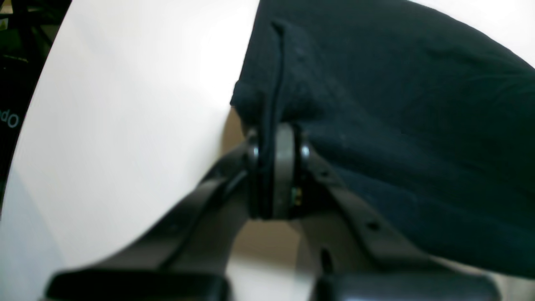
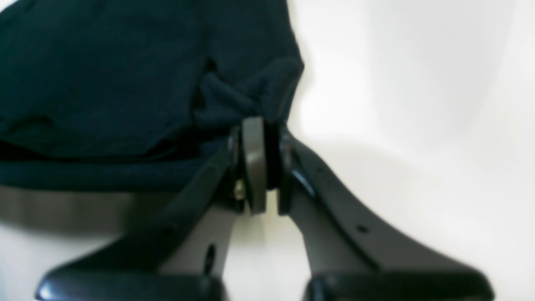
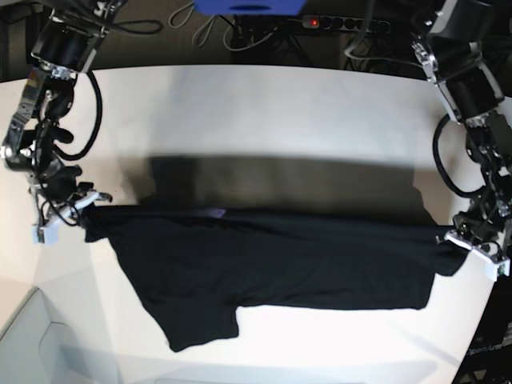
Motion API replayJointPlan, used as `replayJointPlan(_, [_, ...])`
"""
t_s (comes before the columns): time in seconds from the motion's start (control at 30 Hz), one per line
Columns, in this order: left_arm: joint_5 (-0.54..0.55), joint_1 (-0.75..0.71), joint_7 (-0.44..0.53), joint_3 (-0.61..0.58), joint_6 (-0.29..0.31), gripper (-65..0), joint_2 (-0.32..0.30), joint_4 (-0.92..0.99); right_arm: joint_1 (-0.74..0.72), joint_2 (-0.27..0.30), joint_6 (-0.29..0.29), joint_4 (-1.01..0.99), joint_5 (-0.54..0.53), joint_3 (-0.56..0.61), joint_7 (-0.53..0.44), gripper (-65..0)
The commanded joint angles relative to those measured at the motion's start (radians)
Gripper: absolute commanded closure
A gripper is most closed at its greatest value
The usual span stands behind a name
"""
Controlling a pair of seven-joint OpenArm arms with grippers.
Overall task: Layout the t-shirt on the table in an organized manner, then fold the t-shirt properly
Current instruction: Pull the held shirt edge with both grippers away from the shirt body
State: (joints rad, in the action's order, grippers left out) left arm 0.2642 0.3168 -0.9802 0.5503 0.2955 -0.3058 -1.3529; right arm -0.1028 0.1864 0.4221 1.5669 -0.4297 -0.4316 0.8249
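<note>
The black t-shirt (image 3: 272,264) hangs stretched between my two grippers above the white table (image 3: 264,104), with its shadow on the tabletop behind it. My left gripper (image 3: 453,242), at the right of the base view, is shut on one end of the shirt; its wrist view shows a bunched fold of the t-shirt (image 1: 376,104) pinched in my left gripper (image 1: 276,138). My right gripper (image 3: 86,210), at the left of the base view, is shut on the other end, and the t-shirt (image 2: 125,83) puckers where my right gripper (image 2: 261,125) pinches it. One sleeve sags low at the front left.
The table's curved edge (image 3: 24,308) runs along the front left, with grey floor beyond it. Cables and a power strip (image 3: 336,24) lie behind the table's far edge. A blue object (image 3: 248,6) sits at the top centre.
</note>
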Motion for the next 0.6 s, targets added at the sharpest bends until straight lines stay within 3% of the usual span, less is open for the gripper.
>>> replayJointPlan(0.0, [0.001,0.035,0.028,0.007,-0.005,0.0,-0.025,-0.024,-0.045,0.018,-0.002,0.039,-0.011,0.0,-0.034,0.0])
replayJointPlan(0.17, [-0.006,0.054,0.016,0.0,-0.005,0.0,-0.019,-0.017,-0.124,0.054,-0.002,-0.021,-0.01,0.061,0.167,0.0])
replayJointPlan(0.3, [-0.001,0.023,0.019,0.0,-0.005,0.0,-0.019,-0.017,-0.102,0.051,-0.002,-0.013,-0.013,0.058,0.172,0.0])
replayJointPlan(0.47, [-0.001,0.028,0.02,0.009,-0.005,0.0,-0.02,-0.026,-0.133,-0.031,0.002,0.063,-0.014,-0.042,0.092,0.0])
replayJointPlan(0.57, [-0.001,0.026,0.017,0.009,-0.005,0.0,-0.02,-0.024,-0.153,-0.012,0.002,0.028,-0.011,0.007,0.201,0.0])
